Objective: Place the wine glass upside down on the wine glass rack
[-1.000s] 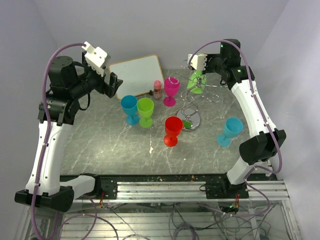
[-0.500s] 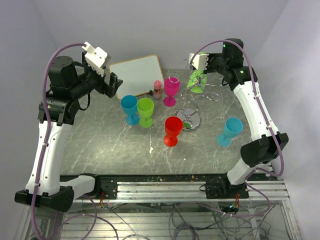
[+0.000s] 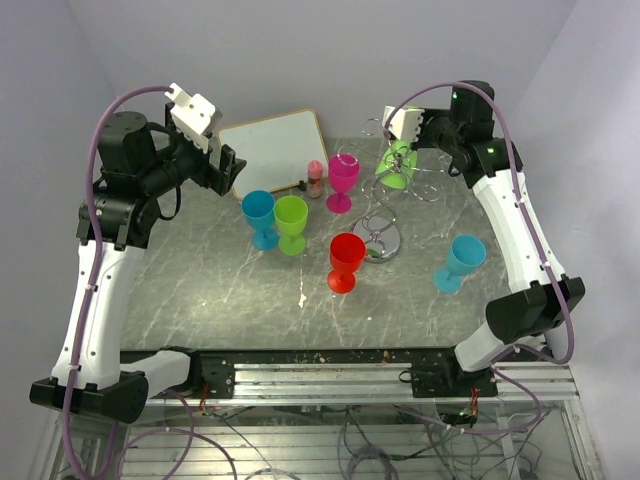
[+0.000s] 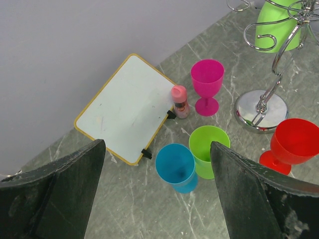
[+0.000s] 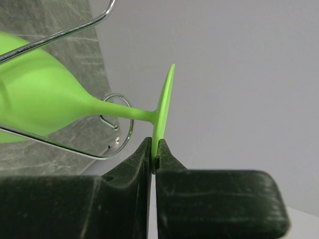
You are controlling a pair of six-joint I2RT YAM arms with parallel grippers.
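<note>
The right arm rises from its base at the lower right of the overhead view, runs up the right side and bends back at the wrist toward the left, putting the right claw (image 3: 401, 148) at the upper right-centre, over the wine glass rack (image 3: 378, 240). In the right wrist view the claw is closed narrow on the edge of the round foot of the green wine glass (image 5: 45, 107), both fingers pinching that thin disc. The glass's long axis runs nearly level across that frame, with the foot at the right by the claw and the bowl off to the left. One rack wire crosses above the bowl and another below it. From overhead the bowl lies below and left of the claw, among the curled arms and clear of the desk (image 3: 200, 290). The left arm is folded high at the upper left, with the left claw (image 3: 227, 165) hanging beside the white board (image 3: 272, 150), its jaws spread wide and holding nothing.
</note>
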